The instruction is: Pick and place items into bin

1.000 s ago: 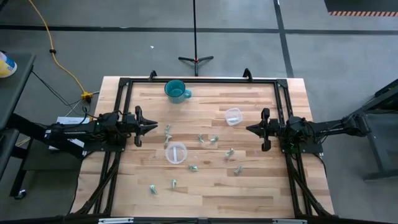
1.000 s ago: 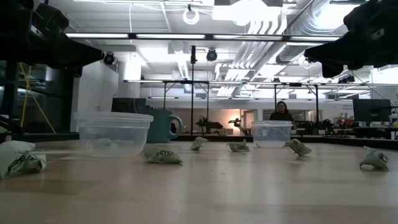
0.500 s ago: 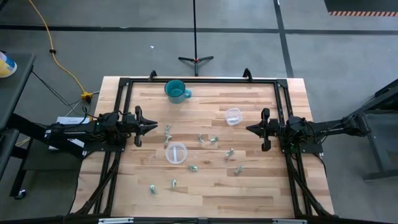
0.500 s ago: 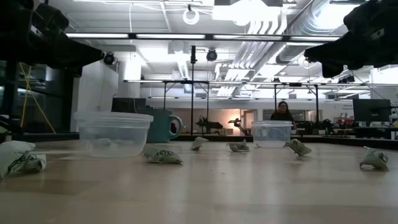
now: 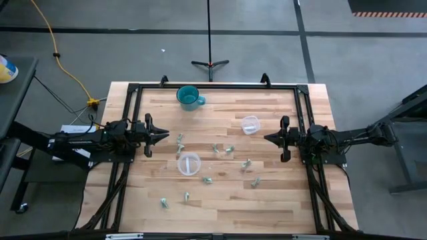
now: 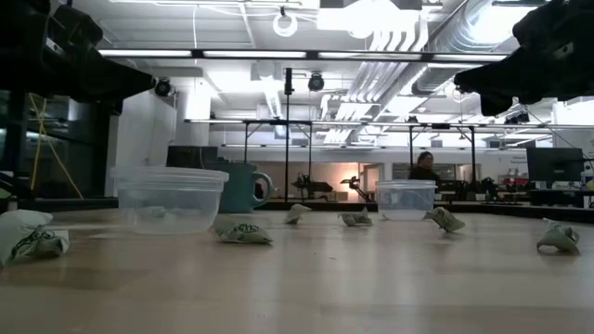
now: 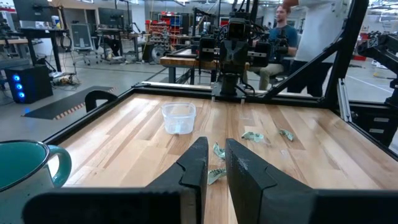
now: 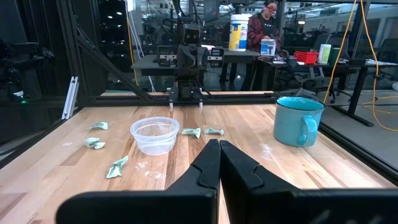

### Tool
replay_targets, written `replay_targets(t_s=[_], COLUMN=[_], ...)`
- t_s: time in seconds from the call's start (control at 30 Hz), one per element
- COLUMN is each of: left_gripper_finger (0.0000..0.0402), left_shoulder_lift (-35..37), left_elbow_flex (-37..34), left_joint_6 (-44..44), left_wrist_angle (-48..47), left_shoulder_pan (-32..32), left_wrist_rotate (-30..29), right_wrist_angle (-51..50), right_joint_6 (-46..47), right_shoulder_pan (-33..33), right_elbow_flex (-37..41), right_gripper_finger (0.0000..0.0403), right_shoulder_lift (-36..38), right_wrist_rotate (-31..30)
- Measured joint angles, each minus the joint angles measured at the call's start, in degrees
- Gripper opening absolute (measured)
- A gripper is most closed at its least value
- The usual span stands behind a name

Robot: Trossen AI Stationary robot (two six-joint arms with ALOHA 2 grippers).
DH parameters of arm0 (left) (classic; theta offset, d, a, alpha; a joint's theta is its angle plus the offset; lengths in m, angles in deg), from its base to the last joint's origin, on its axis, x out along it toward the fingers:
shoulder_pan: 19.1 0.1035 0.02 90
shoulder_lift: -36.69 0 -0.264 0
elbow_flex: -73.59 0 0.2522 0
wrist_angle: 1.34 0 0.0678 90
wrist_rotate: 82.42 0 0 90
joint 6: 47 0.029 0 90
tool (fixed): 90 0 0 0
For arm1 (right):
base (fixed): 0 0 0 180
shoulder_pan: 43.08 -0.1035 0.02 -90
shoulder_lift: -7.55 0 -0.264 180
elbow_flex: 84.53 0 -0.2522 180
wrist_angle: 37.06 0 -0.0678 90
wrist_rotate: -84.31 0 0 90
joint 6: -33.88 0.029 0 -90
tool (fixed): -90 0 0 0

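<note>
My left tool (image 5: 164,136) is slightly parted, empty; items (image 5: 221,149) lie scattered just ahead. My right tool (image 5: 268,139) is closed, empty, opposite across the worktop (image 5: 220,200).

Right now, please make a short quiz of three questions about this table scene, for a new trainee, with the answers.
1. True or false: the teal mug stands at the table's far edge, apart from both clear tubs.
2. Which clear tub lies nearer the left gripper: A, the tub among the green-grey pieces, or B, the tub toward the right gripper?
3. Fill in: the right gripper's fingers are ____.

Key: 1 true. 2 A. 3 shut, holding nothing.
</note>
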Motion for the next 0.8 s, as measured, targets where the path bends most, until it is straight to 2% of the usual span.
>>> replay_targets(t_s=[0.57, 0.8], left_gripper_finger=[0.0092, 0.0092], left_shoulder_lift=[0.00, -0.02], left_elbow_flex=[0.00, 0.00], left_joint_6=[-0.02, -0.02], left_wrist_angle=[0.00, 0.00], left_shoulder_pan=[0.00, 0.01], left_wrist_rotate=[-0.02, -0.01], right_wrist_angle=[0.00, 0.13], right_joint_6=[-0.01, -4.29], right_shoulder_pan=[0.01, 0.00], right_elbow_flex=[0.00, 0.02], right_gripper_finger=[0.0000, 0.0000], right_shoulder_lift=[0.00, 0.00], right_wrist_rotate=[0.00, -0.07])
